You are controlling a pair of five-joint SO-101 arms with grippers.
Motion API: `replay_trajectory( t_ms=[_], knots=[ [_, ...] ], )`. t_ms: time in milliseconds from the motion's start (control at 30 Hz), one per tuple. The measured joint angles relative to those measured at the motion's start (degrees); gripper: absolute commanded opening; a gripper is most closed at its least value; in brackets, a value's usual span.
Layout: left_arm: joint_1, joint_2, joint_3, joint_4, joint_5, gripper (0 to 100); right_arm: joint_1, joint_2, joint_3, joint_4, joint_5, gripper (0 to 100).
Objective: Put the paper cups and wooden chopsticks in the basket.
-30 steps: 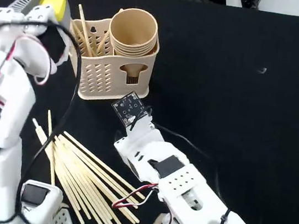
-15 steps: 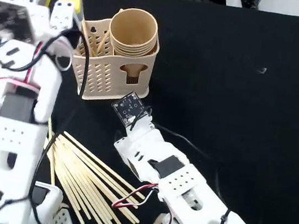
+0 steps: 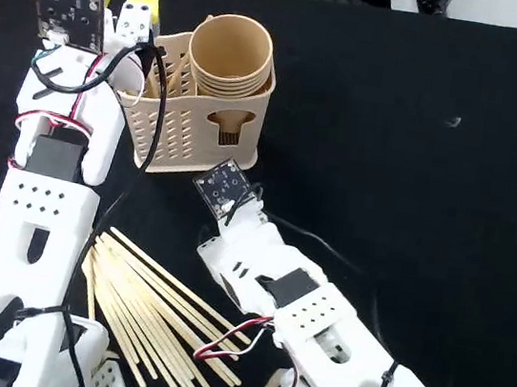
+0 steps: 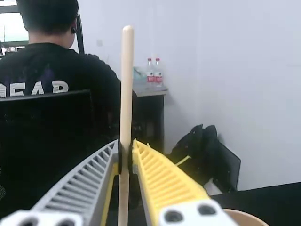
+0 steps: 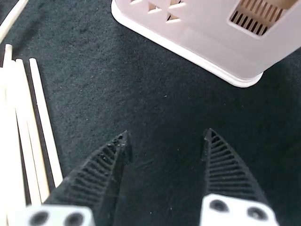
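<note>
My left gripper (image 4: 124,151) is clamped on one wooden chopstick (image 4: 126,80), held upright just beside the basket (image 3: 194,136). Its lower end may be inside. My right gripper (image 5: 164,141) hangs wide open, holding nothing.

Basket (image 3: 189,136) is a beige plastic one with little holes, standing upright toward the far left of the table (image 3: 415,177). The paper cups (image 3: 232,55) are nested into one tan stack, upright in its right compartment. A few leaning chopsticks (image 3: 173,74) sit in the left one. The loose chopsticks (image 3: 151,308) lie flat, fanned out by the front left edge. There's also a single chopstick (image 4: 125,94) pinched upright in the left gripper (image 4: 125,153), near the basket's far left corner.
</note>
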Motion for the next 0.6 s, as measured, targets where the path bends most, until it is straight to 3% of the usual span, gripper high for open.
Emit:
replay_trajectory(
  t_ms=[167,400,600],
  knots=[
    [-1.6,0.0,0.0,4.8,0.1,12,0.0,0.0,0.0,0.0,0.0,23.4],
    [-6.5,0.0,-6.7,16.4,11.7,13,-0.1,0.0,0.0,0.0,0.0,23.4],
    [-11.2,-0.1,-13.8,25.7,14.5,13,-0.1,0.0,0.0,0.0,0.0,23.6]
  ],
)
